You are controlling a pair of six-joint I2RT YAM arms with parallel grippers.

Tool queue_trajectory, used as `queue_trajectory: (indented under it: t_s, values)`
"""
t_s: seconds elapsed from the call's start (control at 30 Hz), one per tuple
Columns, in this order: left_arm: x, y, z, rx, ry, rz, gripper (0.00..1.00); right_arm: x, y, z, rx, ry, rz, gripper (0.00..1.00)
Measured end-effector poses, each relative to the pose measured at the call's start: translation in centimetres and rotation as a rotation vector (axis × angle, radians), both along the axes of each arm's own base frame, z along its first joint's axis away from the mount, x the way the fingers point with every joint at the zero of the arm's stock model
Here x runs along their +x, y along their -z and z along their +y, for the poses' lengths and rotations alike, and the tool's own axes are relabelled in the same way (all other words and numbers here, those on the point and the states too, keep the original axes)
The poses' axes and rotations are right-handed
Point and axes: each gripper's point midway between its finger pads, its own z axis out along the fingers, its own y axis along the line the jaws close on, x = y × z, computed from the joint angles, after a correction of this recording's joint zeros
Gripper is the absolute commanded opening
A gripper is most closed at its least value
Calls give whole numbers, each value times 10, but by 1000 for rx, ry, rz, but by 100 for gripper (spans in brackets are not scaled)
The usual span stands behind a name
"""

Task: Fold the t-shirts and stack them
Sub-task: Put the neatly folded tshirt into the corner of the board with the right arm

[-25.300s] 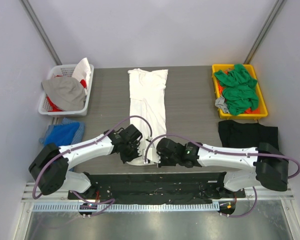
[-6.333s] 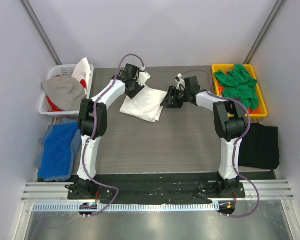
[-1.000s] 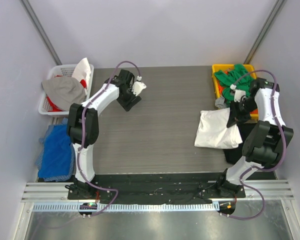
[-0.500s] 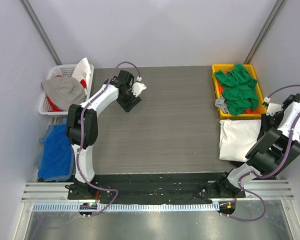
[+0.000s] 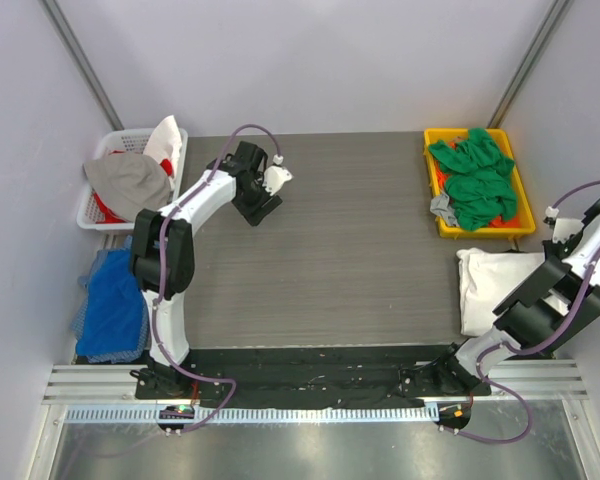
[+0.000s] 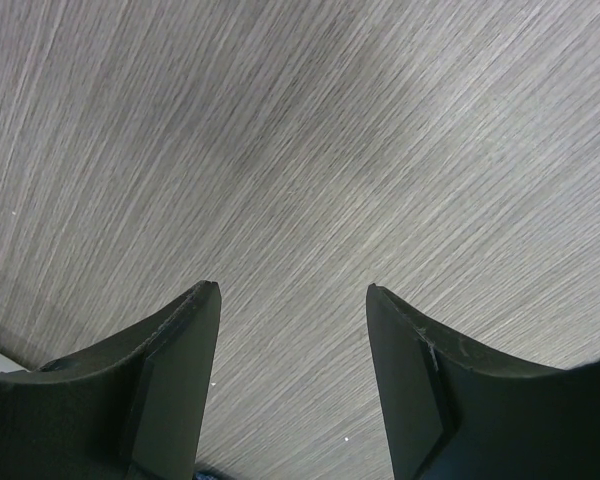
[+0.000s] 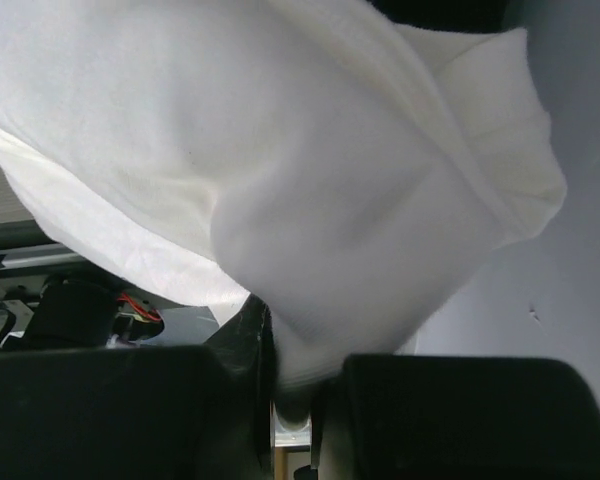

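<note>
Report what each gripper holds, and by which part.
The right gripper pinches the white t-shirt by a bunched fold at its edge. The left gripper holds nothing, jaws open above the table.

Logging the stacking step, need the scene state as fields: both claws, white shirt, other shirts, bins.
left claw: open, empty, over the bare table, far-left part
right claw: shut on white shirt
white shirt: folded, at the table's right edge, on the near side of the yellow tray
green shirts: heaped in yellow tray
white basket: grey cloth on top
blue cloth: beside the table's left edge
</note>
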Motion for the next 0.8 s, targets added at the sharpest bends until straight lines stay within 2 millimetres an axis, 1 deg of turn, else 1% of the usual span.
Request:
queue_trajectory:
  t_s: [0.17,0.37,0.5,0.53,0.57,0.63,0.73,0.8]
  values:
    - [0,-1,0,2,5,-2,64,-2,5,-18,-57,1,41,1]
    - [0,-1,0,5,13,-3,64,1,24,-43,-105,5,103,1]
    - [0,-1,0,3,14,-1,64,6,28,-50,-119,11,105,1]
    - [-1,-1,0,2,15,0,64,7,29,-51,-122,14,101,4]
    - [-1,-1,0,1,15,1,64,8,29,-50,-122,16,100,9]
    - [-1,-1,-1,-1,18,1,64,12,29,-48,-118,15,90,14]
    - [-2,-1,-3,-2,19,2,65,22,32,-43,-111,4,61,27]
    - [-2,-1,-3,-3,19,2,65,31,34,-39,-111,-4,38,38]
